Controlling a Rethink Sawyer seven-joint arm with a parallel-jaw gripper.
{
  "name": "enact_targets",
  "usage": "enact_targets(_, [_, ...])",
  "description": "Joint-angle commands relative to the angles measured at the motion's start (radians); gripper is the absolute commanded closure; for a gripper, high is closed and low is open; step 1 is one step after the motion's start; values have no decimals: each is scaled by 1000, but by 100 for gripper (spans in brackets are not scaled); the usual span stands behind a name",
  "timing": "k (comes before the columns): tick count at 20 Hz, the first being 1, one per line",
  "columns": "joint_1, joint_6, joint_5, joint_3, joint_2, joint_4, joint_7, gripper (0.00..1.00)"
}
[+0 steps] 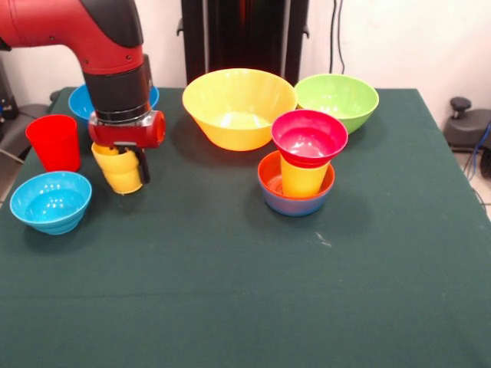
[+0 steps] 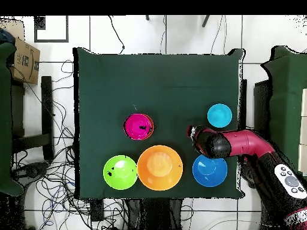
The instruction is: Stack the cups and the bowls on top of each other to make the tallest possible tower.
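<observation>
1. While hanging over the left part of the green table (image 1: 245, 307), gripper (image 1: 123, 170) clamped on a yellow cup (image 1: 119, 170), one dark finger (image 1: 143, 165) down the cup's outside. Cup upright, mouth up; can't tell whether its base touches the cloth.
2. Right of centre, the tower (image 1: 301, 165): blue bowl (image 1: 295, 205) at the bottom, orange-red bowl (image 1: 270, 178) nested inside, an upright yellow-orange cup (image 1: 301, 180) standing in that, crimson bowl (image 1: 309, 136) perched on top, mouth up.
3. Behind the tower, big yellow-orange bowl (image 1: 239, 106) with the lime green bowl (image 1: 337, 98) just beside it, both loose.
4. Far left: red cup (image 1: 54, 142) upright near the edge, small light-blue bowl (image 1: 51, 201) in front of it, medium blue bowl (image 1: 80, 103) mostly hidden behind the arm (image 1: 84, 31).
5. From overhead, held cup hidden under the wrist; gripper between light-blue bowl and medium blue bowl.
</observation>
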Motion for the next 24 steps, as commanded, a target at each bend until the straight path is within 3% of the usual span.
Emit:
enact_targets(1, [50, 17, -87, -7, 99, -125, -266, 100])
enact_targets(12, [82, 8, -101, -16, 90, -128, -239, 100])
enact_targets(22, [70, 5, -77, -6, 89, -111, -234, 100])
enact_targets(24, [74, 11, -58, -1, 59, -85, -211, 100])
